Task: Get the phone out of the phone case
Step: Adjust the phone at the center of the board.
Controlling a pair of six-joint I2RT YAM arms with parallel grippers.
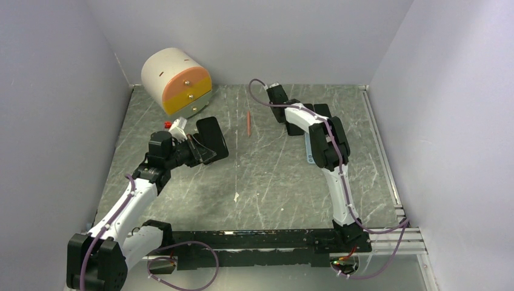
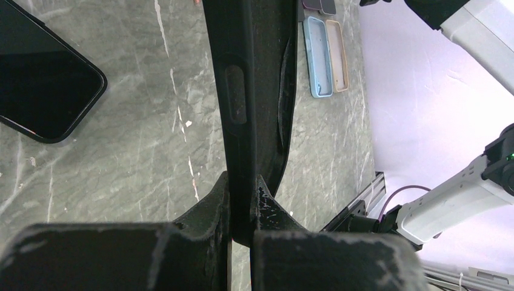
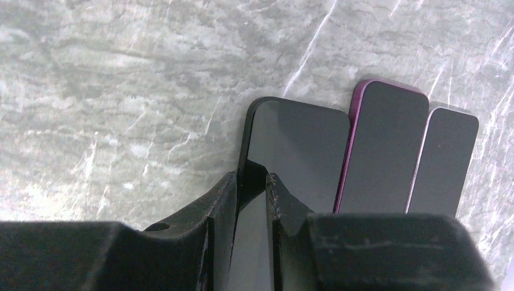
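Left hand (image 2: pixel 242 182): fingers pressed together on the rim of the black phone case (image 2: pixel 254 73). The case is pinched edge-on and held clear of the surface (image 2: pixel 139 151). It runs straight out ahead of the fingertips, with its side-button bump facing the wrist camera. The rim on the hand's right bows outward.

Black phone (image 2: pixel 39 76): lies flat on the surface, screen up, ahead and to the left of the left hand. It is apart from the case and does not touch it.

Ahead and to the right of the same hand, a light blue case (image 2: pixel 318 57) and a beige case (image 2: pixel 336 54) lie side by side and touching.

Right hand (image 3: pixel 250 182): low over the surface, fingers a narrow gap apart. They straddle the left long edge of a black-rimmed phone (image 3: pixel 303 151), one finger outside the rim and one over the screen. I cannot tell whether they actually bite on it.

Just right of that hand, a purple-edged phone (image 3: pixel 385 145) sits against the black-rimmed one. A third dark phone (image 3: pixel 445 160) sits against the purple one. All three lie flat with screens up.

Overhead: a round-topped drawer box (image 1: pixel 176 82) stands in the far left corner, beyond the left hand. A reddish stick (image 1: pixel 248 123) lies between the two hands.
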